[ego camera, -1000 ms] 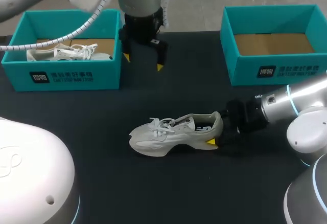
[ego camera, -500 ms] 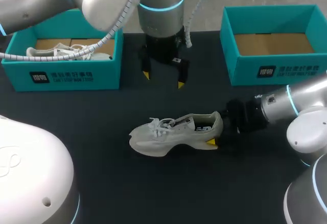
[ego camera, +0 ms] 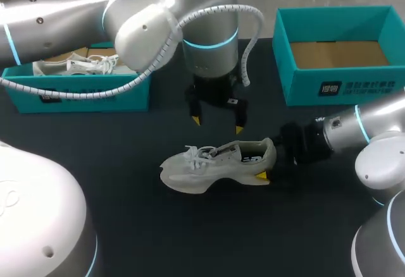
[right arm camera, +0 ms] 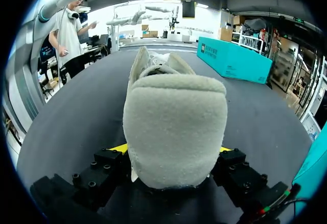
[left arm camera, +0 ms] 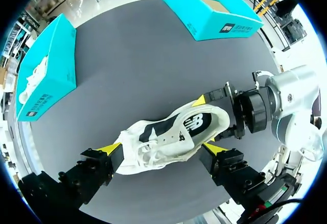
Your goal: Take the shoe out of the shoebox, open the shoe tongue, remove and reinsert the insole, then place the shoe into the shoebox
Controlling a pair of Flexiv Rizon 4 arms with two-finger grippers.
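A pale grey-white sneaker (ego camera: 215, 163) stands upright on the black table, toe toward the left. My right gripper (ego camera: 271, 163) comes in from the right and is shut on its heel; in the right wrist view the padded heel (right arm camera: 173, 127) fills the space between the fingers of this gripper (right arm camera: 171, 150). My left gripper (ego camera: 218, 125) hangs open just above and behind the shoe's middle. In the left wrist view the sneaker (left arm camera: 153, 132) lies below that open gripper (left arm camera: 161, 148), laces and tongue facing up, and the dark insole shows inside.
A teal shoebox (ego camera: 76, 97) at the back left holds another white shoe (ego camera: 82, 67) and is partly covered by my left arm. A second teal shoebox (ego camera: 342, 87) at the back right shows only its cardboard floor.
My left arm has swung from the back of the table, near the left box, forward and right to hover over the sneaker, its gripper staying open. Right gripper and shoe have not moved.
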